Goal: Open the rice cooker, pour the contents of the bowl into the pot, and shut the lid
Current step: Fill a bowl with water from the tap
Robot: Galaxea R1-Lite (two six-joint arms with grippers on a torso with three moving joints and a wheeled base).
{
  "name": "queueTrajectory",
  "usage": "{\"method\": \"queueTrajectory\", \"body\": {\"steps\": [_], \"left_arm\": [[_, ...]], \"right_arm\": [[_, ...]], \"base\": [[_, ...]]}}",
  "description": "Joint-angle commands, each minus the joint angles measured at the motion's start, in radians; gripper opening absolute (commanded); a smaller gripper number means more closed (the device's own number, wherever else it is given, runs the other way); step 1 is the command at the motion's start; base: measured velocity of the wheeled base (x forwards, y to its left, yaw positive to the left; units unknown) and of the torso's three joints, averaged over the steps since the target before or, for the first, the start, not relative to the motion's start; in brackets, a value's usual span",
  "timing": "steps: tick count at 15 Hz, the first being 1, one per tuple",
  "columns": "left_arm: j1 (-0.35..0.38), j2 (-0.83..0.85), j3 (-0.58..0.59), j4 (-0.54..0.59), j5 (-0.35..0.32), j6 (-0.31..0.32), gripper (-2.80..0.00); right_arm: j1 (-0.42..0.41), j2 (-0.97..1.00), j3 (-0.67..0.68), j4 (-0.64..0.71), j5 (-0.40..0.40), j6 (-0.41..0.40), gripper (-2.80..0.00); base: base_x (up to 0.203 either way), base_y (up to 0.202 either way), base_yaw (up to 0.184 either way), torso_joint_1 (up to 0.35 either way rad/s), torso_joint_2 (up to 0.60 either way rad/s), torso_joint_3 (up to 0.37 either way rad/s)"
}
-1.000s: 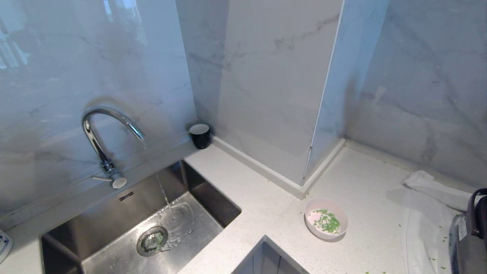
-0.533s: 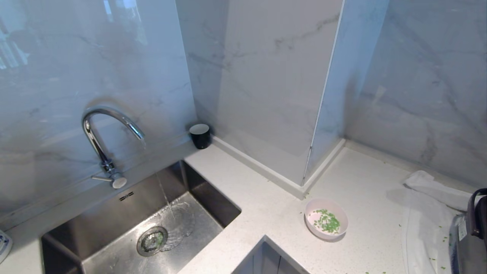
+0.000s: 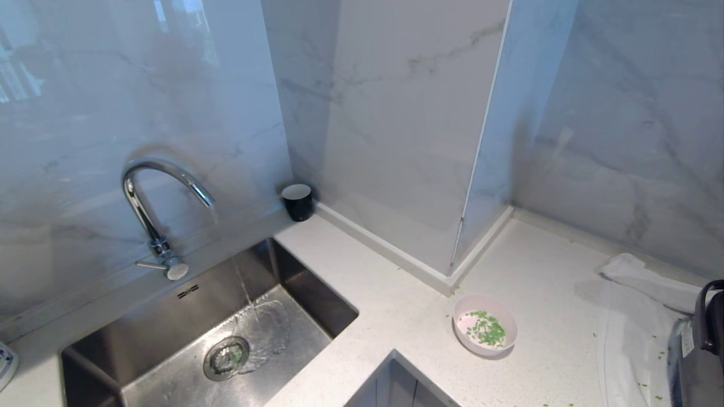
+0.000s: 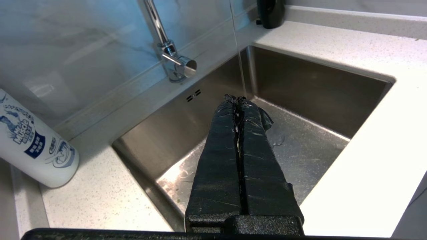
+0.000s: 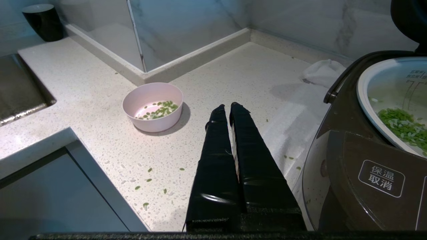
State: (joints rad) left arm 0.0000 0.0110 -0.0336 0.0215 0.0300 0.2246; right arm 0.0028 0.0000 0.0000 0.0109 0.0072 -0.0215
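The small pink bowl [image 3: 485, 325] [image 5: 152, 106] stands on the white counter with a thin layer of green contents [image 3: 487, 330] [image 5: 160, 109] inside. The dark rice cooker [image 3: 698, 356] [image 5: 367, 160] sits at the far right. Its lid [image 5: 408, 16] is raised, and only a dark edge of it shows. Green bits and white grains [image 5: 402, 123] lie in the white pot [image 5: 361, 96]. My right gripper [image 5: 227, 106] hangs shut and empty over the counter between bowl and cooker. Above the sink [image 4: 310, 83], my left gripper [image 4: 237, 99] is shut and empty.
Water runs from the chrome faucet [image 3: 161, 192] into the steel sink [image 3: 294, 294]. A black cup [image 3: 297, 201] stands in the wall corner. A white cloth [image 3: 639, 316] lies beside the cooker. Green bits [image 5: 146, 180] are scattered on the counter. A white bottle [image 4: 33, 146] stands left of the sink.
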Motion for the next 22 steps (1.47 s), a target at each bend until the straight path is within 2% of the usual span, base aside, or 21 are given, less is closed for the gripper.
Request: {"method": "queueTrajectory", "body": {"steps": [1, 5, 22], "left_arm": [[0.0, -0.011, -0.002, 0.002, 0.001, 0.001, -2.8], [0.0, -0.01, 0.0, -0.006, 0.004, -0.02, -2.8], [-0.002, -0.011, 0.003, -0.012, -0.004, -0.022, -2.8]], "right_arm": [[0.0, 0.0, 0.0, 0.0, 0.0, -0.001, -2.8], [0.0, 0.0, 0.0, 0.0, 0.0, 0.0, -2.8], [0.0, 0.0, 0.0, 0.0, 0.0, 0.0, -2.8]], "base": [[0.0, 0.0, 0.0, 0.0, 0.0, 0.0], [0.0, 0.0, 0.0, 0.0, 0.0, 0.0], [0.0, 0.0, 0.0, 0.0, 0.0, 0.0]]}}
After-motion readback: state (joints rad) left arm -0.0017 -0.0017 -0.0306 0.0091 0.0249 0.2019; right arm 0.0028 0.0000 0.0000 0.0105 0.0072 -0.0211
